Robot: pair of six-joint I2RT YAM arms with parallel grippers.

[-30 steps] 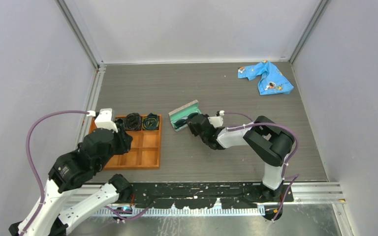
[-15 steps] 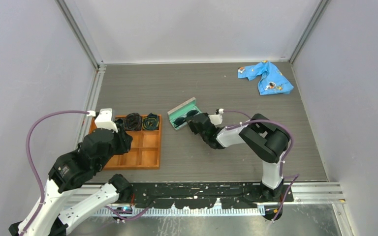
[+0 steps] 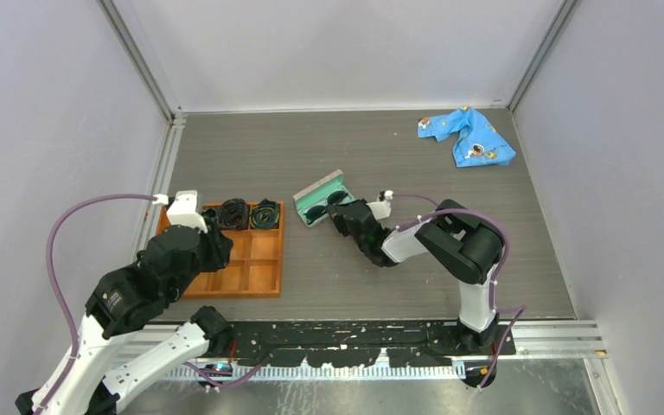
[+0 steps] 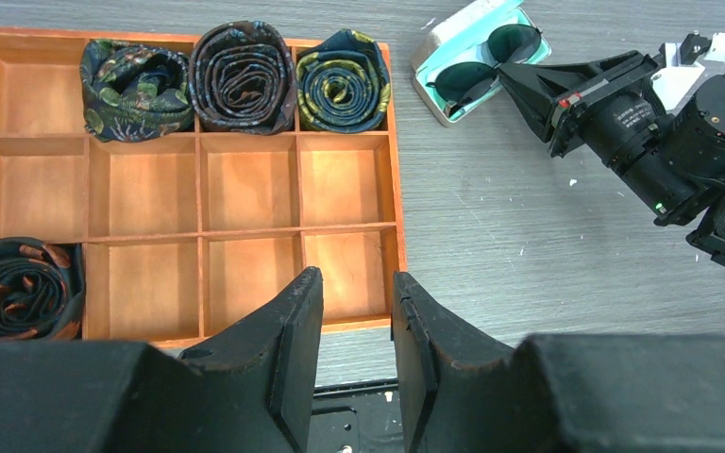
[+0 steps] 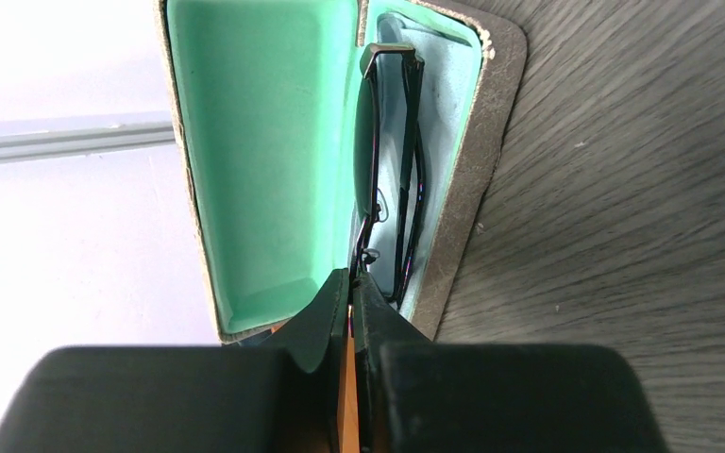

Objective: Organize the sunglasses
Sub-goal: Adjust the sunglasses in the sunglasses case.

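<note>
The sunglasses [image 4: 467,75] lie folded inside the open case [image 5: 255,142], down in the shallow half with the pale lining. The case sits on the grey surface [image 3: 354,156], just to the right of the orange tray [image 4: 198,226].

The right claw [image 5: 349,293] is pinched shut. Its tips are right at the near end of the sunglasses, low inside the case. The frame wire is very thin and the tips hide it, so I can't say for sure if they grip the frame or only touch it.

The left claw [image 4: 357,283] hangs over the near edge of the tray. It has a narrow gap and holds nothing. Dark rolled bundles [image 4: 245,61] fill some of the tray's boxes.

I think the step now is to settle the sunglasses flat in the case, so the lid can close.

To do it well, the right claw should move slowly and push gently. The case is light and could slide on the surface. The thin arms could bend, or catch on the case edge. Both arms of the sunglasses should lie under the rim, with nothing poking up. Then the claw should slip out along the case, so it doesn't drag the sunglasses back out. The left claw could come over and hold the case steady.
</note>
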